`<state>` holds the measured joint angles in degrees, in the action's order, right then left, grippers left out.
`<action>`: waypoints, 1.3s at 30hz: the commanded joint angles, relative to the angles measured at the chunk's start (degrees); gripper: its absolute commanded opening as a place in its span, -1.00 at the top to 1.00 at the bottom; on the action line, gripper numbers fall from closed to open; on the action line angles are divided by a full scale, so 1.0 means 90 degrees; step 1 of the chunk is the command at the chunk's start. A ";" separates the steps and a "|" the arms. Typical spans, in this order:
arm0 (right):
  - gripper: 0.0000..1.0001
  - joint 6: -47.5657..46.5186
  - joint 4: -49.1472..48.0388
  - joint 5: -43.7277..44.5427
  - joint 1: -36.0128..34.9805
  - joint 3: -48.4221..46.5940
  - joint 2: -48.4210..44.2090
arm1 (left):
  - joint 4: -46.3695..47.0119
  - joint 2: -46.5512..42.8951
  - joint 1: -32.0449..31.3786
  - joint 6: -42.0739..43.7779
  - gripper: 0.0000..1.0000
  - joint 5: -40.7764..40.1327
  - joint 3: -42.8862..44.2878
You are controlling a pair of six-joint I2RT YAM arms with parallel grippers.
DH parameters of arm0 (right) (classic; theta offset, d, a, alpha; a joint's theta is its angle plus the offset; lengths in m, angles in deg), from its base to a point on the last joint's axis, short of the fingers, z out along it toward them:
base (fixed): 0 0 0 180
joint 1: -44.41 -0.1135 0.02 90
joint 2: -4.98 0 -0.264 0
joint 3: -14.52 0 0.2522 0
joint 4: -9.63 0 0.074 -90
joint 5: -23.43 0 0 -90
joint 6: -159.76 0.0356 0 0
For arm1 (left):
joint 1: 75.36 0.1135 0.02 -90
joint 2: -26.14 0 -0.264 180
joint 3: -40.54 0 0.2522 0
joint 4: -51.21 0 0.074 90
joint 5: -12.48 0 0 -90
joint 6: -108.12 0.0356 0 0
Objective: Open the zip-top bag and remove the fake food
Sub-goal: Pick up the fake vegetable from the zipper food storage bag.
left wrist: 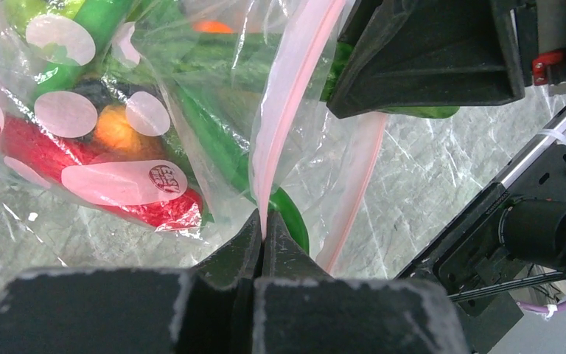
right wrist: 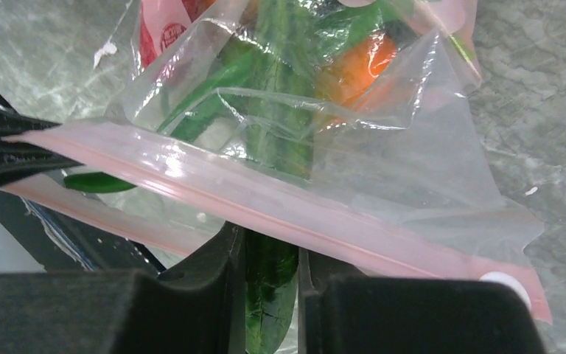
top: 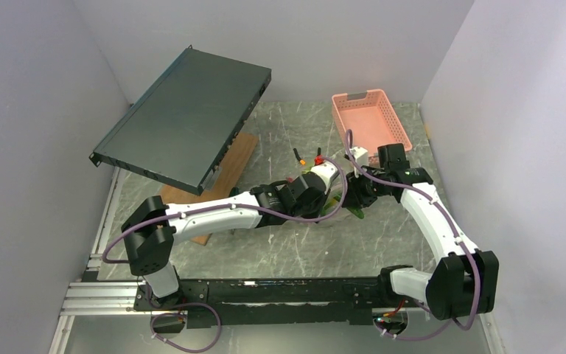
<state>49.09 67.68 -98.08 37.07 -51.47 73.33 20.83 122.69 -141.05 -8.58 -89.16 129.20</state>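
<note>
Zip-top bag (left wrist: 191,147), mid-bench (right wrist: 530,88). L jaws pinching pink zip strip (left wrist: 287,96); R jaws narrow, clamped on cucumber (right wrist: 269,295) at open mouth. Cucumber long axis runs from R jaws into bag.

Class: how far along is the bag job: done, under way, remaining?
Done: the bag is open at the mouth, its two pink zip strips apart. Under way: the left gripper pinches one strip while the right gripper grips a cucumber at the mouth. Left: the red piece and orange piece lie inside.
</note>
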 commanded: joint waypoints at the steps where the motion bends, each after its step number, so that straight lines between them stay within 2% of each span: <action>1: 0.90 -0.0209 0.0323 -0.0051 -0.0015 -0.0244 -0.0253 | 0.0369 -0.0272 0.0087 -0.0118 1.00 0.0112 -0.0068; 7: 1.00 -0.0665 0.1365 0.0283 -0.0003 -0.0777 -0.0722 | 0.0293 -0.0288 0.0212 -0.0119 1.00 -0.0051 -0.0144; 16: 1.00 -0.1924 0.2699 0.1218 0.0065 -0.1076 -0.1391 | 0.0245 -0.0318 0.0454 -0.0188 1.00 -0.0233 -0.0083; 21: 1.00 -0.2961 0.3325 0.1434 0.0493 -0.1424 -0.2306 | 0.0244 -0.0347 0.0627 -0.0385 1.00 -0.0348 -0.0148; 25: 1.00 -0.3276 0.3486 0.1855 0.0547 -0.1636 -0.3115 | 0.0284 -0.0362 0.0774 -0.0514 1.00 -0.0355 -0.0196; 32: 1.00 -0.2798 0.3976 0.1917 0.0546 -0.2632 -0.3532 | 0.0506 -0.0368 0.1059 -0.0569 1.00 -0.0016 -0.0189; 39: 1.00 -0.1133 0.2241 0.2764 0.1055 -0.2685 -0.3339 | 0.0819 -0.0578 0.1098 -0.0507 1.00 0.0275 -0.0449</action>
<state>28.55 99.37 -79.35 44.77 -75.71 41.25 23.85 121.51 -131.26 -12.82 -88.68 127.16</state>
